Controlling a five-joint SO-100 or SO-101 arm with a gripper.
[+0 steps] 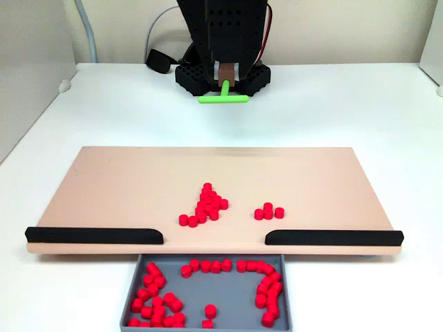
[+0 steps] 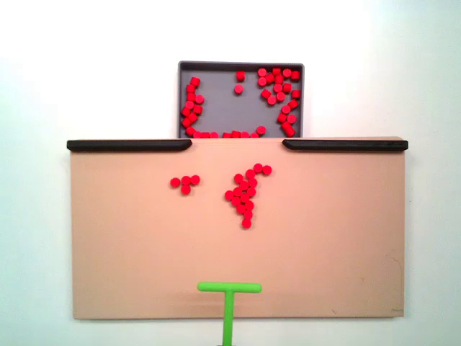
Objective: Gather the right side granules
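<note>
Green T-shaped pusher (image 2: 229, 288) is the working end of the arm; in a fixed view it hangs under the dark arm body (image 1: 223, 28) at the far side of the table (image 1: 346, 104), and its stem goes up into the gripper (image 1: 225, 75). The fingers seem to be closed on this stem, but they are mostly hidden, so I cannot tell for sure.

The right side granules (image 2: 245, 193) lie near the middle of the beige board (image 2: 130, 252). In the top-down fixed view they are the bigger bunch, right of the small bunch of four pellets (image 2: 185, 182); in the other fixed view the same bunch (image 1: 206, 204) is to the left of the small one. The two bunches are clearly apart.

I judge the pellets to be very light, hard and smooth. They are short cylinders, so they will roll and scatter easily when touched. Pinching them one by one looks not practical; better to put the bar of the pusher behind the whole bunch and sweep slowly, so that none escapes around the ends of the bar.

The grey tray (image 2: 216, 108) stands against the board edge, at the gap between the two black rails (image 2: 130, 145). It holds already many red pellets (image 2: 277, 90), mostly along its walls, with the middle nearly bare.
</note>
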